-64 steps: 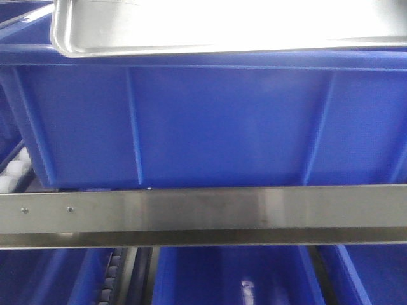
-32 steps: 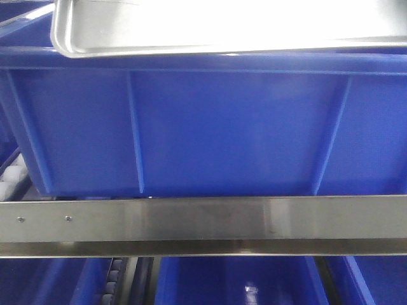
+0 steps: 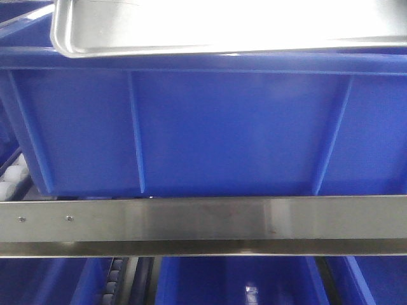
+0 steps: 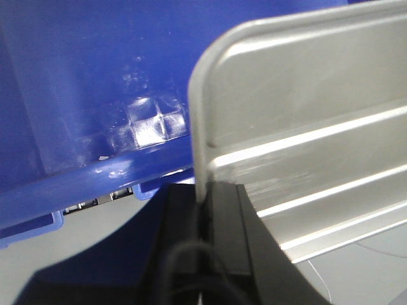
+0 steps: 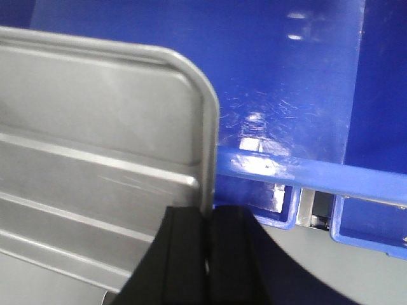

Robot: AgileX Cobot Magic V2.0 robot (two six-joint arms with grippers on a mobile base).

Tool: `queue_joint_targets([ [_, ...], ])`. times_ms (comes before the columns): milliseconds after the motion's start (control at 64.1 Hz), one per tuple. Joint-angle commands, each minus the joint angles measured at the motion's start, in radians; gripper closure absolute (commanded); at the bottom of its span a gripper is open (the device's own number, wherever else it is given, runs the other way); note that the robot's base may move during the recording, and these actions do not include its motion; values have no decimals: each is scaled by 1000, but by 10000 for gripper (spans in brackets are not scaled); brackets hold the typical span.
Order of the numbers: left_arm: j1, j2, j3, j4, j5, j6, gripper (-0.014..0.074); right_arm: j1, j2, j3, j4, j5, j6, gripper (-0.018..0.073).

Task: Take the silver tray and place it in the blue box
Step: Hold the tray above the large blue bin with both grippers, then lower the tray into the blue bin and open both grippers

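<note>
A brushed steel rail (image 3: 203, 219) runs across the front of a roller rack, with white rollers (image 3: 11, 175) showing at the far left and shallower blue bins (image 3: 235, 283) on the level beneath it; behind the rail stands the blue box (image 3: 222, 133), its ribbed side filling most of the front view; the silver tray (image 3: 222, 25) sits at the top of that view, over the box's thick rim, its underside glaring white (whether it touches the rim cannot be told from here); the left gripper (image 4: 205, 203) is clamped on the raised rim at one short end of the tray, black jaws pressed to either side of the metal, with the blue wall close behind; the right gripper (image 5: 206, 229) pinches the opposite end rim the same way; both wrist views show the tray's long floor ridges and a rounded corner against the blue plastic
</note>
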Motion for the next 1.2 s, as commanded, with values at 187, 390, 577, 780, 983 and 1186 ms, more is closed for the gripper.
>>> queue_joint_targets([
  [187,-5,-27,-25,39,-46,15,700,-5,-16,-30,-65,-47,-9,503],
  [390,-5,-27,-25,39,-49,15,700,-5,-16,-30,-66,-71,-9,503],
  [577,-1,-27,-52,70,-102,15,700,-5,-15,-33,-69,-189,-10,503],
  [780,42,40,-167,123,-127,26,700,-30,45,-117,-87,-212,-10,503],
  [983,109,219,-283,153,-168,34,700,-99,213,-284,-125,-189,-46,503],
  [1186,181,387,-341,151,-244,34,700,-169,394,-371,-125,-182,-85,503],
])
